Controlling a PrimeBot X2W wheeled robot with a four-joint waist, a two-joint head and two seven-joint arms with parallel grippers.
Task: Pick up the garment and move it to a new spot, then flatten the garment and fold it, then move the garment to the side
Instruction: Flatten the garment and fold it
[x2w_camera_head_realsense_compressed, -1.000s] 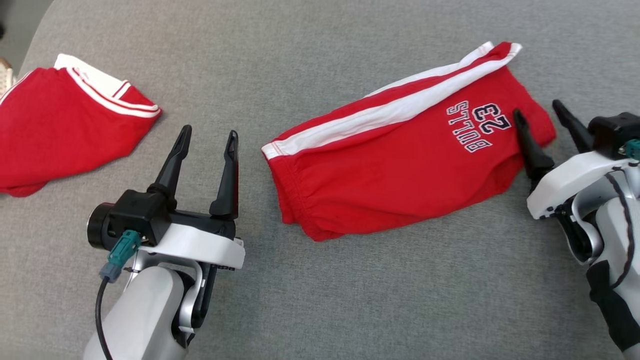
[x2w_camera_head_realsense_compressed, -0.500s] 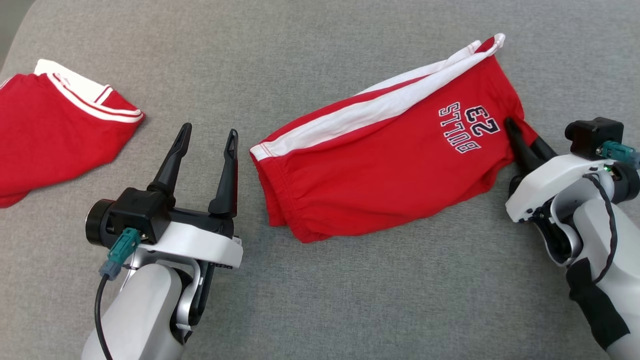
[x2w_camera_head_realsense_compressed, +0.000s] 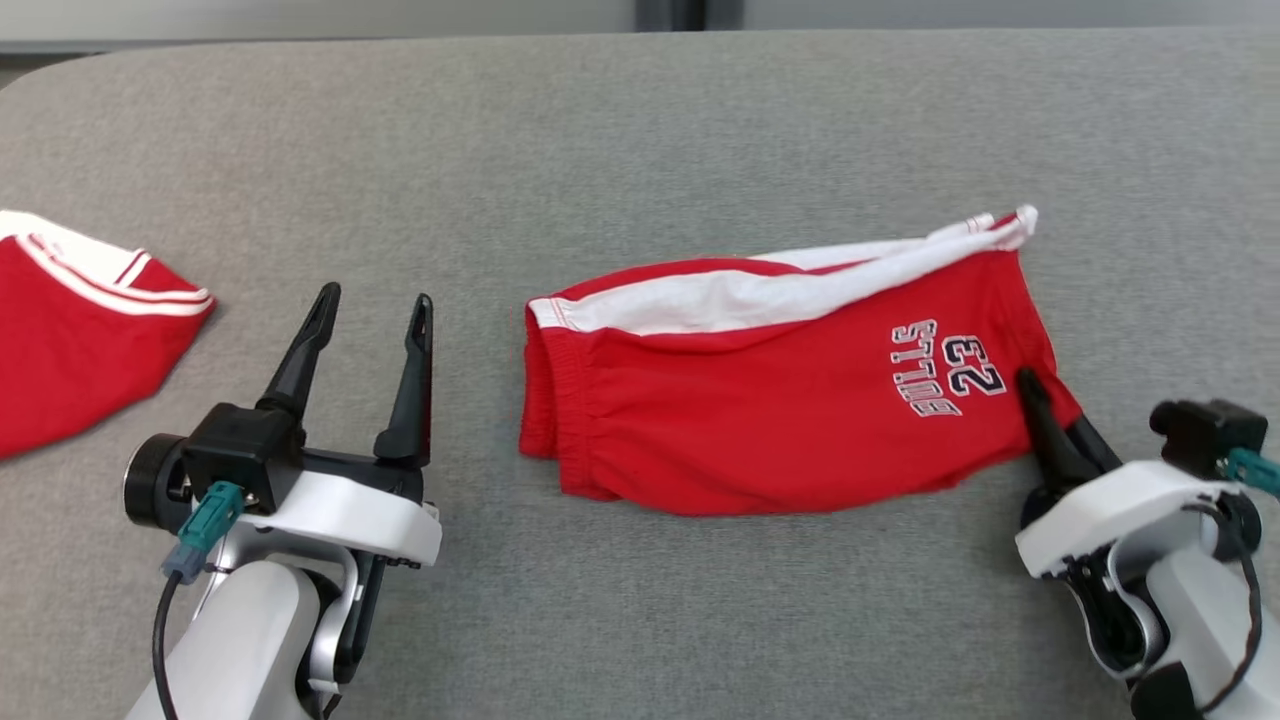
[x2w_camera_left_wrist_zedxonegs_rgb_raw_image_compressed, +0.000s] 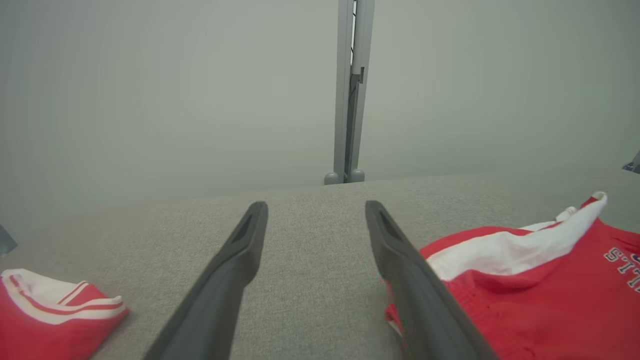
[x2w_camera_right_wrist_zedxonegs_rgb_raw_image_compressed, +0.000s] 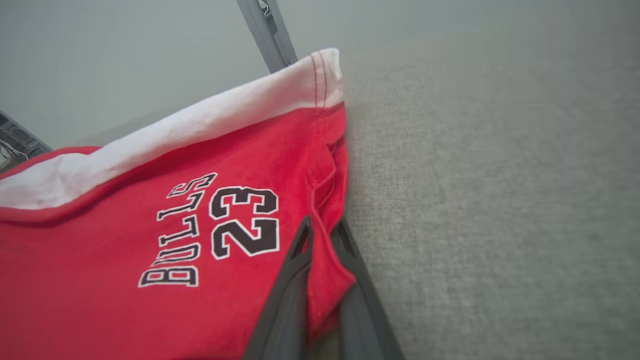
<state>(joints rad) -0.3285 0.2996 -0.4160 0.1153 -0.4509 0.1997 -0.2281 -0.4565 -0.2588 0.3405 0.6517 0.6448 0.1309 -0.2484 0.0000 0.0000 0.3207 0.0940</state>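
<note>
A broad grey fabric-covered surface (x2w_camera_head_realsense_compressed: 640, 130) carries a pair of red cotton shorts (x2w_camera_head_realsense_compressed: 760, 420) with a white side stripe, lying in its middle and right part. The elastic waistband end points toward the robot's left and the leg hem toward its right. The white-striped edge lies on the far side, and its right tip is slightly rumpled.

A second red garment with white trim (x2w_camera_head_realsense_compressed: 70, 340) lies well apart at the far left edge.

The robot's left gripper (x2w_camera_head_realsense_compressed: 377, 297) hovers over bare fabric between the two garments. Its two long dark fingers are spread wide and hold nothing, and the nearer one stands just beside the waistband in the left wrist view.

The right gripper (x2w_camera_head_realsense_compressed: 1040, 400) is clenched on the shorts' near right corner, with a fold of red hem pinched between its fingers (x2w_camera_right_wrist_zedxonegs_rgb_raw_image_compressed: 285, 300). This is just beside the navy-and-white "BULLS 23" lettering (x2w_camera_head_realsense_compressed: 945, 368).

A grey metal post (x2w_camera_left_wrist_zedxonegs_rgb_raw_image_compressed: 350, 90) rises behind the surface.
</note>
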